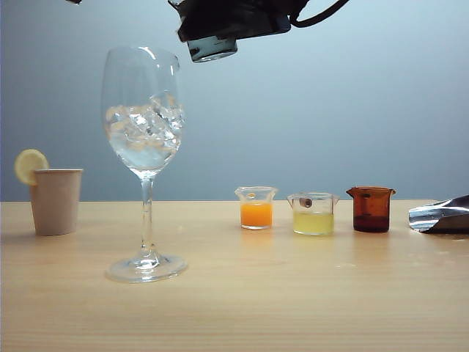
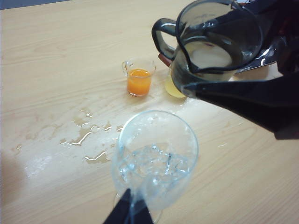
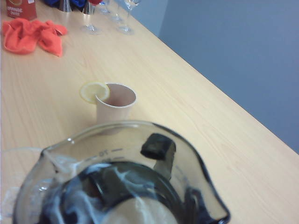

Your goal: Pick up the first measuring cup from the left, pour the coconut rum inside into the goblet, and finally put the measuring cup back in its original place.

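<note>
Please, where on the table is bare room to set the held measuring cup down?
The right claw holds the measuring cup above the goblet. Bare: between goblet and orange beaker. Crowded: the beaker row. The left claw is at the goblet.

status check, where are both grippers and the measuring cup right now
Right gripper shut on measuring cup, tilted above goblet. Left gripper low beside goblet, state unclear. Spilled liquid on table.
</note>
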